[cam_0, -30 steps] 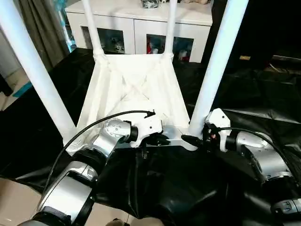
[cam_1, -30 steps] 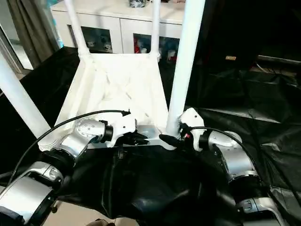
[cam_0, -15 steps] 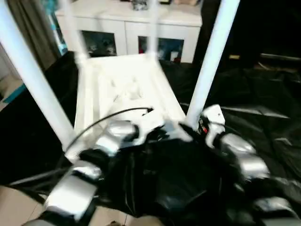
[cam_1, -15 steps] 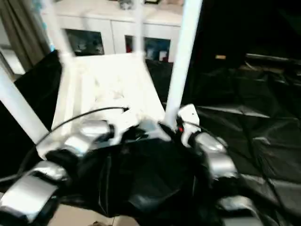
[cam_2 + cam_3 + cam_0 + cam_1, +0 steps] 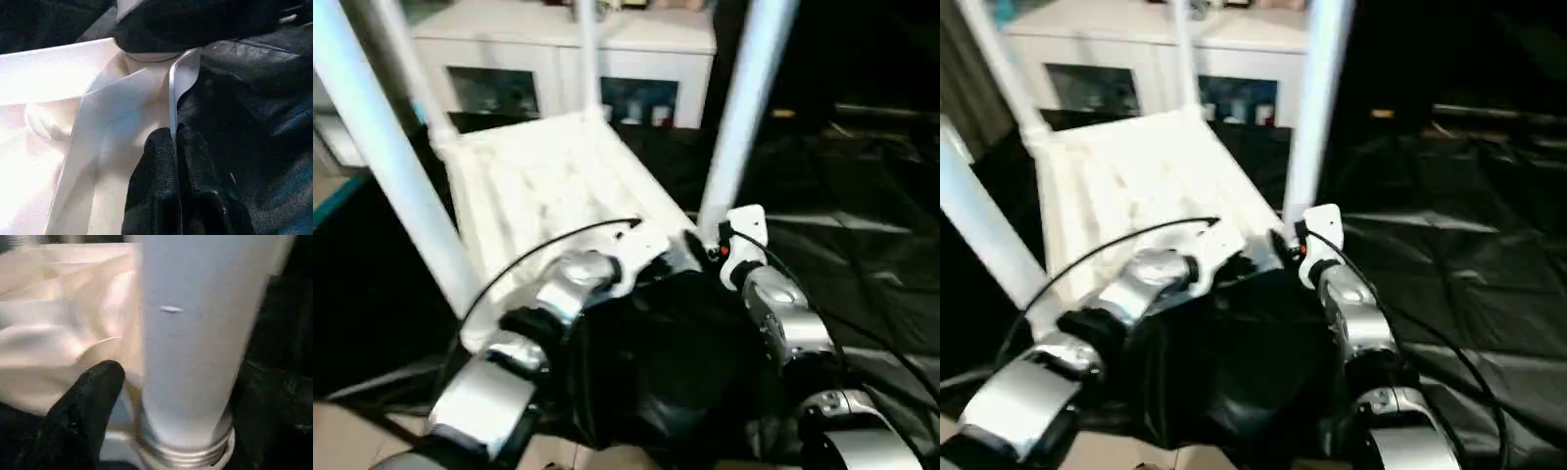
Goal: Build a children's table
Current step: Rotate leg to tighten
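The children's table (image 5: 538, 186) lies upside down on black sheeting, white and ribbed, with its legs standing up. My left gripper (image 5: 173, 142) is shut on the thin near rim of the tabletop (image 5: 183, 73), pinching it between both black fingers. My right gripper (image 5: 710, 250) is at the base of the near right leg (image 5: 744, 108). In the right wrist view that leg (image 5: 195, 333) stands between the open jaws, with one finger (image 5: 93, 391) a little off its side. A threaded ring (image 5: 186, 450) shows at the leg's foot.
A white cabinet (image 5: 558, 49) with glass-fronted shelves stands behind the table. Black sheeting (image 5: 862, 245) covers the floor to the right and front. The near left leg (image 5: 391, 166) rises steeply at my left, and a far leg (image 5: 587, 59) stands at the back.
The whole picture has swung, so the camera moved. My right forearm has drawn in under the near right leg's base. The left gripper keeps its pinch on the rim.
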Tool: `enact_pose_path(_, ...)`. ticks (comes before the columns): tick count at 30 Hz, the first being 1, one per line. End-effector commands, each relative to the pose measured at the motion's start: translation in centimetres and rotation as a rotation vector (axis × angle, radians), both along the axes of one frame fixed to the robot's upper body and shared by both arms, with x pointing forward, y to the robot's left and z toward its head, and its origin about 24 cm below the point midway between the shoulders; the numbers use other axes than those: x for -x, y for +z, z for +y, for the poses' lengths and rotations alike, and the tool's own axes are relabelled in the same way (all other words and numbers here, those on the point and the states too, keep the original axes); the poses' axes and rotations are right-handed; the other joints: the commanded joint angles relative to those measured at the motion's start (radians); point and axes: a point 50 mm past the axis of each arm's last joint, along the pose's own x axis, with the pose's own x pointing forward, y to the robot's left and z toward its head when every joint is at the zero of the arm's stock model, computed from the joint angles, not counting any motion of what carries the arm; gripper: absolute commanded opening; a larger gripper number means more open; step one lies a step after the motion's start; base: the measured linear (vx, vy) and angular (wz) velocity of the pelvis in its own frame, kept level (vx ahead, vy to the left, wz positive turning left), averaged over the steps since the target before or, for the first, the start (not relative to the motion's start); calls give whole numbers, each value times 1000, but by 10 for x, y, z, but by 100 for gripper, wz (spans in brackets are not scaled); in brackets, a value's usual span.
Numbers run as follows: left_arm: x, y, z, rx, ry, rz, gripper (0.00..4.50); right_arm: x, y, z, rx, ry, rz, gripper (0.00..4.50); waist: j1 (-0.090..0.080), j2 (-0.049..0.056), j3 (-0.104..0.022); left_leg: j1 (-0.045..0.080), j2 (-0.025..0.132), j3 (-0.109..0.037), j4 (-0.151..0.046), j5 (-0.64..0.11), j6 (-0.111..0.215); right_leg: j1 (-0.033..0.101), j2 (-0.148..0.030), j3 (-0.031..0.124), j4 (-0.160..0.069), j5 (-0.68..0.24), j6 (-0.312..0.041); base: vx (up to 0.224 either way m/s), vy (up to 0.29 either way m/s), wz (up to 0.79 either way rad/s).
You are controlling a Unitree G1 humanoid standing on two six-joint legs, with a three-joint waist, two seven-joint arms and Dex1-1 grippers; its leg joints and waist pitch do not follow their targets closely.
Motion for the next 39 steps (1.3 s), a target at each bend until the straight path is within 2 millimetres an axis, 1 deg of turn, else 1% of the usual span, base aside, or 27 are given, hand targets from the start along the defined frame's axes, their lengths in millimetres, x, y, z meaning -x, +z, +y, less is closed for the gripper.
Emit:
enact_pose_path(1, 5, 9, -8, 58, -119, -38, 0, 10, -1, 19, 0, 213, 25, 378, 5, -20, -47, 20, 47, -32, -82, -473, 36, 22, -61, 28, -94, -548, -130, 0, 0, 0)
enact_pose_path(2, 5, 9, -8, 58, -119, -38, 0, 10, -1, 19, 0, 213, 25, 378, 8, -19, -47, 23, 47, -31, -81, -465, 37, 22, -62, 28, -95, -545, -133, 0, 0, 0)
enact_pose_path(3, 7, 9, 0, 46, -163, -29, 0, 15, 3, 4, 29, 295, 26, 378, 8, -24, -51, 20, 48, -29, -81, -435, 39, 25, -61, 30, -89, -512, -147, 0, 0, 0)
enact_pose_path(4, 8, 10, 5, 41, -192, -25, 0, 17, 5, -2, 38, 327, 30, 378, 17, -24, -51, 19, 51, -27, -81, -404, 52, 32, -60, 31, -85, -472, -158, 0, 0, 0)
enact_pose_path(6, 10, 11, 12, 43, -242, -7, 0, 21, 8, -12, 51, 378, 44, 378, 24, -21, -52, 20, 54, -19, -79, -380, 58, 27, -57, 35, -76, -414, -187, 0, 0, 0)
enact_pose_path(8, 13, 14, 18, 56, -290, 14, 0, 25, 11, -21, 68, 424, 58, 378, 30, -22, -55, 14, 56, -17, -79, -340, 63, 36, -57, 33, -66, -383, -201, 0, 0, 0)
enact_pose_path(9, 15, 15, 24, 61, -337, 43, 0, 28, 14, -28, 81, 462, 74, 378, 38, -18, -58, 15, 61, -16, -78, -311, 67, 38, -56, 33, -59, -334, -215, 0, 0, 0)
enact_pose_path(12, 18, 17, 29, 62, -382, 71, 0, 30, 17, -34, 87, 489, 89, 378, 52, -17, -64, 19, 61, -6, -67, -255, 81, 34, -54, 35, -43, -208, -268, 63, -16, 6)
enact_pose_path(14, 18, 18, 30, 65, -393, 75, 0, 31, 18, -35, 82, 503, 100, 362, 58, -16, -67, 20, 61, -5, -62, -231, 85, 35, -54, 36, -37, -171, -278, 70, -18, 6)
enact_pose_path(15, 18, 18, 31, 65, -395, 76, 0, 31, 18, -35, 83, 512, 105, 352, 64, -17, -69, 15, 60, -5, -59, -199, 94, 39, -53, 36, -27, -123, -287, 70, -18, 5)
enact_pose_path(16, 18, 18, 31, 65, -396, 76, 0, 32, 18, -34, 84, 517, 107, 352, 69, -18, -71, 15, 60, -4, -55, -168, 104, 39, -52, 36, -19, -68, -298, 63, -19, 3)
enact_pose_path(18, 18, 19, 32, 67, -399, 83, 0, 32, 18, -33, 83, 526, 113, 337, 73, -18, -72, 11, 58, -4, -52, -145, 116, 44, -53, 34, -14, -39, -303, 0, 0, 0)
enact_pose_path(20, 18, 19, 33, 67, -401, 85, 0, 33, 18, -31, 77, 537, 117, 324, 76, -17, -70, 10, 58, -5, -53, -146, 115, 46, -54, 32, -16, -65, -296, 0, 0, 0)
enact_pose_path(22, 18, 20, 33, 68, -403, 86, 0, 34, 18, -30, 72, 547, 121, 301, 76, -16, -66, 12, 59, -6, -57, -186, 89, 45, -54, 32, -26, -154, -276, 0, 0, 0)
enact_pose_path(23, 18, 20, 33, 68, -403, 86, 0, 34, 18, -30, 72, 547, 121, 301, 76, -15, -66, 14, 60, -6, -58, -195, 81, 44, -54, 32, -28, -173, -271, 0, 0, 0)
enact_pose_path(24, 18, 20, 34, 69, -403, 89, 0, 34, 18, -29, 70, 558, 131, 284, 76, -16, -66, 16, 61, -6, -59, -206, 66, 44, -53, 32, -30, -200, -261, 0, 0, 0)
enact_pose_path(27, 17, 20, 34, 66, -392, 82, 0, 36, 17, -30, 71, 561, 137, 275, 76, -16, -67, 16, 62, -7, -60, -198, 60, 43, -51, 32, -28, -184, -259, 0, 0, 0)
enact_pose_path(30, 13, 20, 34, 62, -341, 61, 0, 36, 14, -30, 71, 534, 140, 271, 77, -18, -68, 14, 60, -6, -57, -181, 66, 45, -51, 32, -24, -153, -265, 0, 0, 0)
enact_pose_path(31, 10, 20, 34, 60, -306, 48, 0, 34, 12, -30, 73, 491, 134, 271, 77, -18, -67, 14, 60, -6, -57, -183, 66, 45, -52, 32, -25, -164, -263, 0, 0, 0)
enact_pose_path(32, 4, 20, 31, 51, -218, 22, 0, 25, 5, -30, 86, 330, 123, 271, 75, -16, -65, 15, 60, -6, -59, -193, 58, 41, -51, 33, -28, -188, -256, 0, 0, 0)
enact_pose_path(33, 1, 19, 29, 51, -173, 14, 0, 22, 0, -30, 84, 250, 129, 270, 71, -15, -65, 16, 59, -6, -60, -201, 47, 37, -52, 33, -30, -206, -252, 0, 0, 0)
enact_pose_path(34, -1, 19, 26, 58, -143, 12, 0, 19, -4, -29, 78, 183, 141, 270, 65, -18, -63, 19, 53, -8, -62, -227, 24, 37, -53, 32, -37, -261, -239, 0, 0, 0)
enact_pose_path(35, -2, 19, 25, 64, -127, 13, 0, 18, -6, -28, 72, 147, 150, 270, 64, -18, -64, 20, 52, -10, -63, -238, 17, 40, -54, 31, -40, -290, -231, 0, 0, 0)
enact_pose_path(36, -4, 19, 21, 68, -95, 5, 0, 16, -10, -25, 58, 82, 156, 270, 58, -20, -62, 14, 52, -13, -66, -243, 13, 44, -54, 30, -43, -319, -214, 0, 0, 0)
enact_pose_path(37, -5, 19, 16, 70, -75, -1, 0, 14, -13, -22, 44, 23, 164, 270, 54, -15, -60, 21, 54, -11, -68, -260, 11, 34, -52, 33, -49, -335, -208, 0, 0, 0)
enact_pose_path(38, -6, 19, 13, 70, -62, -5, 0, 13, -15, -20, 35, -13, 170, 270, 50, -15, -61, 22, 52, -13, -68, -282, 5, 37, -53, 32, -51, -358, -201, 0, 0, 0)
enact_pose_path(39, -7, 19, 7, 71, -38, -10, 0, 13, -19, -14, 29, -59, 176, 270, 49, -15, -61, 20, 52, -14, -69, -277, 3, 38, -53, 32, -51, -355, -199, 0, 0, 0)
